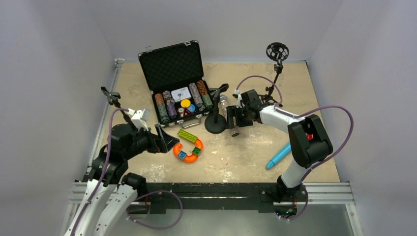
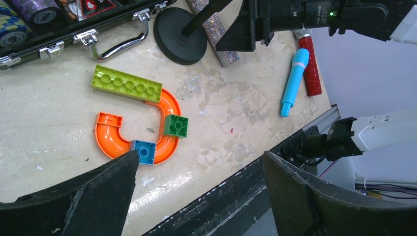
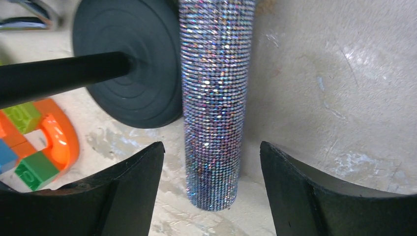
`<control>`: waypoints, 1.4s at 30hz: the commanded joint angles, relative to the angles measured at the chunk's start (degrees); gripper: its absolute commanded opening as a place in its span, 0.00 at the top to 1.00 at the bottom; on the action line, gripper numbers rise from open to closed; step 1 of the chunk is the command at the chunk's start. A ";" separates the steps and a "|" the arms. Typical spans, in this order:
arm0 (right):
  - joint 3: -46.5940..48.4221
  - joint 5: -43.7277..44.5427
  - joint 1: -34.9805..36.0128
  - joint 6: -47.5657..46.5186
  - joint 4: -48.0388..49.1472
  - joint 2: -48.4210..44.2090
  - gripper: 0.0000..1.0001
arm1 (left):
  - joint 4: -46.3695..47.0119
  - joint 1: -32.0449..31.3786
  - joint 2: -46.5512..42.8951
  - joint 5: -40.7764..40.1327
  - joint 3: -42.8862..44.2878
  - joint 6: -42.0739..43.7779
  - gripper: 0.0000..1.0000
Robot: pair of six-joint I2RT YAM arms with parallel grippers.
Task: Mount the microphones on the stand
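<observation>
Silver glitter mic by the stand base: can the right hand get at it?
Probably yes: the right hand straddles the silver glitter mic, open, gaps both sides. The stand base sits close on one side.

No word, brand or number readable in any view. One sign only: red heart (image 2: 91,4) on white card (image 2: 81,7), inside case (image 2: 24,46), at top edge of left wrist view, partly cut off. Chips (image 2: 37,10) beside it: striped edge marks, face print too blurred to read. White box (image 1: 180,93) in case, top view: dark print on lid, too small to read.
</observation>
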 commanded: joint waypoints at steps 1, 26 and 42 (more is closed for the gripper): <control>2.75 2.45 0.42 1.04 -2.52 2.31 0.26 | 1.19 -0.33 -0.81 1.93 0.02 -1.29 0.01; 0.07 -14.10 -5.60 -7.40 -13.34 -22.83 0.95 | 33.35 -1.04 -0.99 24.24 -2.63 -22.74 0.01; 3.65 -18.41 -12.52 -12.76 -17.23 -48.91 1.00 | 35.10 -18.72 16.13 12.19 16.82 -15.10 0.01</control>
